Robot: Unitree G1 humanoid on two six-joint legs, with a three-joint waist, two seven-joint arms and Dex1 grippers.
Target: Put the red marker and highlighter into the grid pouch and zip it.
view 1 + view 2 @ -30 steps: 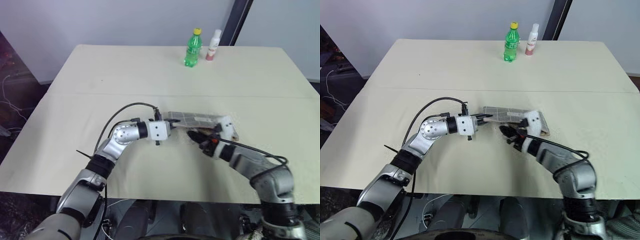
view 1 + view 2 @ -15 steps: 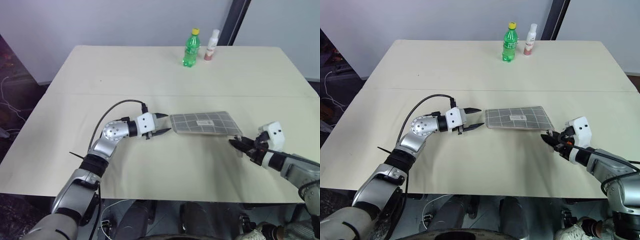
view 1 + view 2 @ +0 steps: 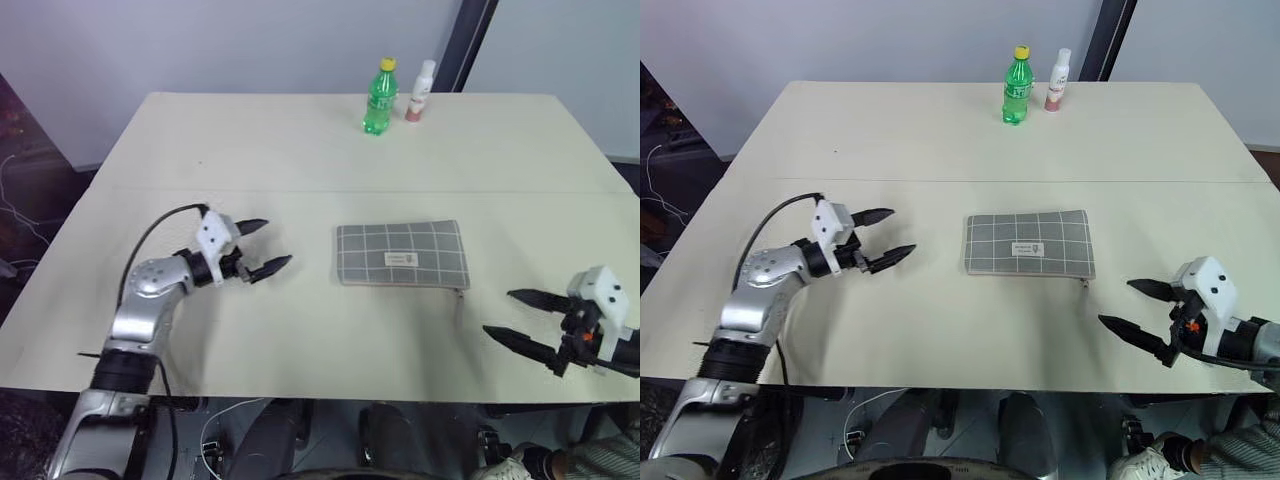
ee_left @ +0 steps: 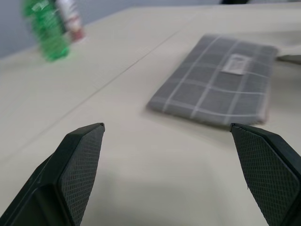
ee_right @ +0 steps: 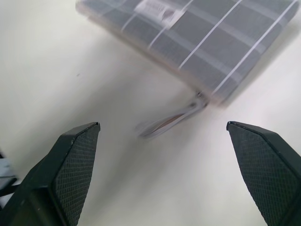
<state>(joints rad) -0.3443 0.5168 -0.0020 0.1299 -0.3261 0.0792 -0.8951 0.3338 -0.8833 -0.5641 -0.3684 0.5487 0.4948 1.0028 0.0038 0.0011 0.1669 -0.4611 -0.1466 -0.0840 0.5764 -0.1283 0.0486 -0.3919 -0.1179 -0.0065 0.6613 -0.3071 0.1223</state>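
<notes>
The grid pouch lies flat on the bench, well apart from the spread, empty left hand and right hand.

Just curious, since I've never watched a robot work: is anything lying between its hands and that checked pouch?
Nothing visible. Bare table separates the grid pouch from the open left hand and open right hand.
</notes>
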